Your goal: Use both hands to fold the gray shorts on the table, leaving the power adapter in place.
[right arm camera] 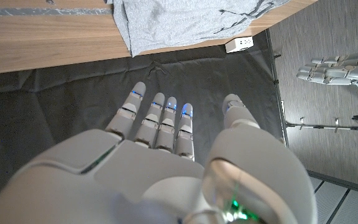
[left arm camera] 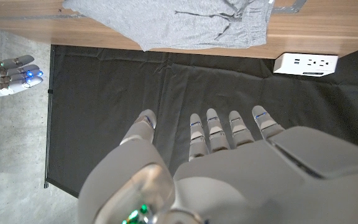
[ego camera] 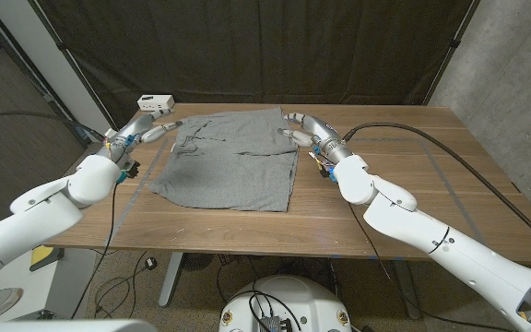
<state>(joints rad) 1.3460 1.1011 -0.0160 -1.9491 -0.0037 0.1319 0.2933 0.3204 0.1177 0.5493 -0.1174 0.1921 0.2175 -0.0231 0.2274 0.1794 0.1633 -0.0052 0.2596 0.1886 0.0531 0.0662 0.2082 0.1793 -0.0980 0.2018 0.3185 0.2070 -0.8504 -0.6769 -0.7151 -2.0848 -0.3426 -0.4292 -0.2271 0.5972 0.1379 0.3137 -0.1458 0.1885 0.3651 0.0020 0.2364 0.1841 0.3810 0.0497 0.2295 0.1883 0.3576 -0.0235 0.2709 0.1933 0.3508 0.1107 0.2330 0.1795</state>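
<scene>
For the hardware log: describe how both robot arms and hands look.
Both arms have glossy white rounded shells, with silver metallic forearm sections near the wrists carrying coloured wiring. The left hand and right hand are light grey and silver with segmented fingers showing small blue lights. A thin black cable trails along the right arm.

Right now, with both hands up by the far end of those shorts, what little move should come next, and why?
Probably lower both hands onto the far corners to grip them. The gray shorts lie spread flat and unfolded; the left hand is by the waistband and the right hand by a leg hem, fingers apart, holding nothing. The power adapter sits clear beyond.
</scene>
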